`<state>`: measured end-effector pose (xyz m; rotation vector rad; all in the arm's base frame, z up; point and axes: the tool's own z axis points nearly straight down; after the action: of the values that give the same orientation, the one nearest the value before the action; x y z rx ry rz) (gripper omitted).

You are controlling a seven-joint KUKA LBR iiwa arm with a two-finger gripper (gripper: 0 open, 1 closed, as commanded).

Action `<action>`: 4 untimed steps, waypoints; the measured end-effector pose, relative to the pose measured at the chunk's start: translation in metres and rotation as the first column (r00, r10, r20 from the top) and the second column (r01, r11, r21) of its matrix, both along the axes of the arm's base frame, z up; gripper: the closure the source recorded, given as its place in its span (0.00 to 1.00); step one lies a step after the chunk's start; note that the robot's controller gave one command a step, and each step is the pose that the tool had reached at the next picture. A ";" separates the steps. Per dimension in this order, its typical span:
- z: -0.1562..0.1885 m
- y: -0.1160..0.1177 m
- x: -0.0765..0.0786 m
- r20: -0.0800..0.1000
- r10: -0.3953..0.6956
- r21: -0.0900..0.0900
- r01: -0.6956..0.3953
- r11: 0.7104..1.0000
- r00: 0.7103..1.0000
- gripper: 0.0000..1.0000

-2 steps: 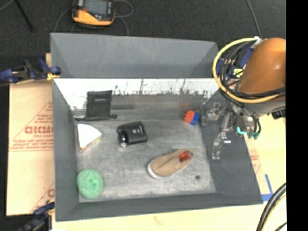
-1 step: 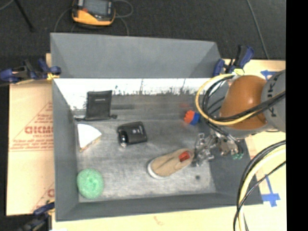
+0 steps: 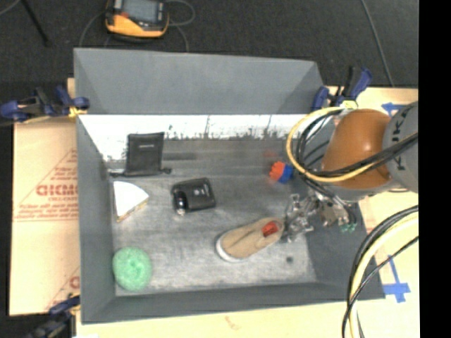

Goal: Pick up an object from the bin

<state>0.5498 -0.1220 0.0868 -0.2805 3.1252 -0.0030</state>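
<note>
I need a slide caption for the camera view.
Gripper at the right end of a tan shoe in the bin; green ball lower left.

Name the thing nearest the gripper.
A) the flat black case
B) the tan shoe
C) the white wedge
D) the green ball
B: the gripper sits right at the right end of the tan shoe, in the front right of the bin; the other three lie farther left.
</note>
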 end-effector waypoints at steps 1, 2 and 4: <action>0.008 0.000 -0.012 -0.003 -0.049 0.002 0.049 0.999 0.999 1.00; 0.039 0.013 -0.001 -0.002 -0.064 0.001 0.064 0.998 0.998 1.00; 0.015 0.008 -0.018 -0.001 0.063 0.000 -0.063 0.998 0.998 0.00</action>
<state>0.5319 -0.1136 0.1015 -0.3783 3.1156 -0.0025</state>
